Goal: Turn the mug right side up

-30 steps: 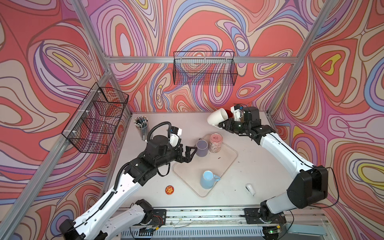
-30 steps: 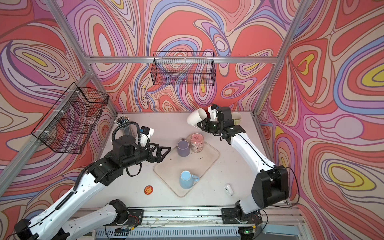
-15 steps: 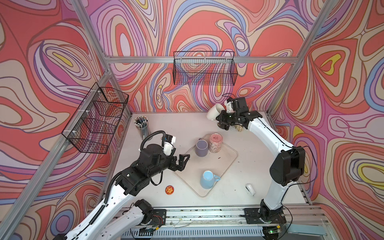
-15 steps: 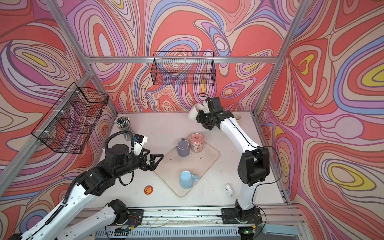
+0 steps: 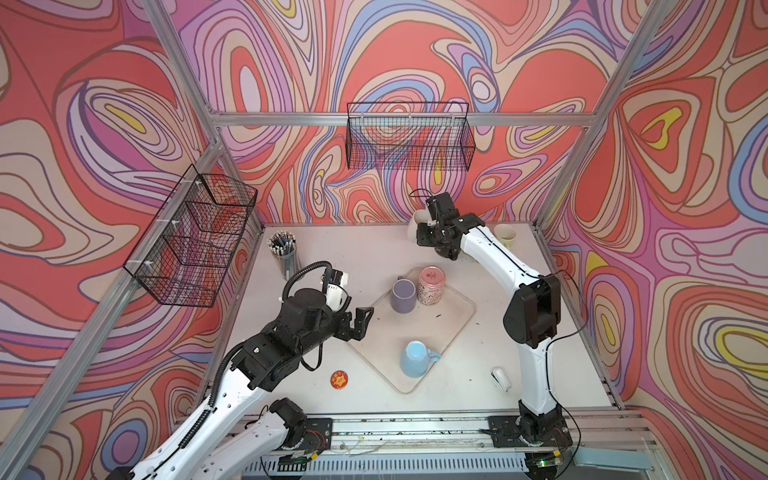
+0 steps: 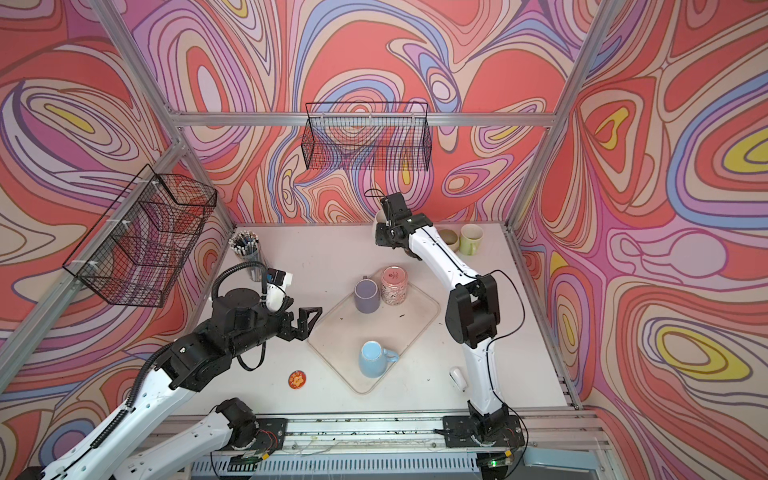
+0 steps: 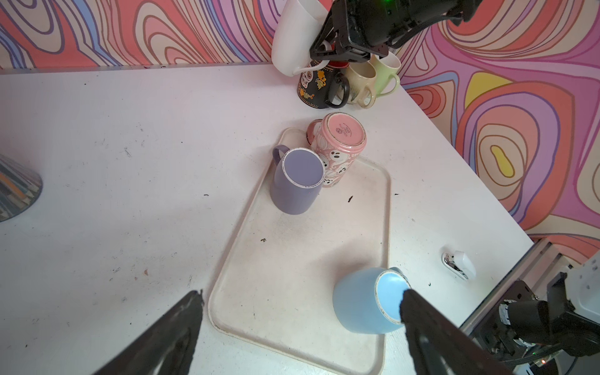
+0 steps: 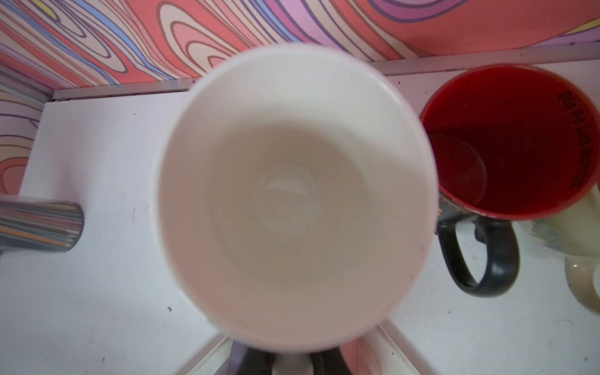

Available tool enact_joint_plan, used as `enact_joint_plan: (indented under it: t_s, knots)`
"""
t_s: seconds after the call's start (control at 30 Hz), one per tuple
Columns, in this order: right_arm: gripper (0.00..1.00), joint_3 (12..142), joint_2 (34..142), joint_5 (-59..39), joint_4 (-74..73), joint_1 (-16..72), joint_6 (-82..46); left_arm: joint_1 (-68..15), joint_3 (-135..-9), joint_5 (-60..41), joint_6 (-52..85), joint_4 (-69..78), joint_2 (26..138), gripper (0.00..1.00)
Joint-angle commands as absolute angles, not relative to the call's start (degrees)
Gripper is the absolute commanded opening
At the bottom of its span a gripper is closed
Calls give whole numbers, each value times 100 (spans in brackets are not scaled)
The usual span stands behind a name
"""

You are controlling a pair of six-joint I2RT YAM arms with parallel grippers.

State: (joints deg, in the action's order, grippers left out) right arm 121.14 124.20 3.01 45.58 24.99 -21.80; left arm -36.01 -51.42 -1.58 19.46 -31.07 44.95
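Left wrist view is showing the right gripper (image 7: 321,55) clamping its jaws on the handle of the white mug (image 7: 293,35), holding it tilted, mouth upward, off the table (image 7: 130,162) beyond the tray's (image 7: 308,243) far corner, just beside a black mug (image 7: 313,89). The left gripper (image 5: 360,323) is hovering at the tray's left corner, jaws spread wide, gripping nothing. A purple mug (image 7: 297,181), a pink mug (image 7: 341,143) and a blue mug (image 7: 360,302) are sitting upside down on the tray

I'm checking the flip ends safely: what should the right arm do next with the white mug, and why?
Probably lower it straight onto the table beside the black mug. The white mug is roughly mouth-up, its handle clamped by the right gripper, still well above the surface.
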Motion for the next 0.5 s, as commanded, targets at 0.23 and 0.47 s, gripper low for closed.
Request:
enact_joint_plan:
  t_s: [0.23,0.47]
  knots:
    - [0,13299,13443,1470,4847,2517,-2141,-3573,-5091,-41,1819,-3266,4640,97]
    - [0,13656,13863,1567,4913,2520,-2118,-3576,-5090,-92,1816,-3261,4719,97]
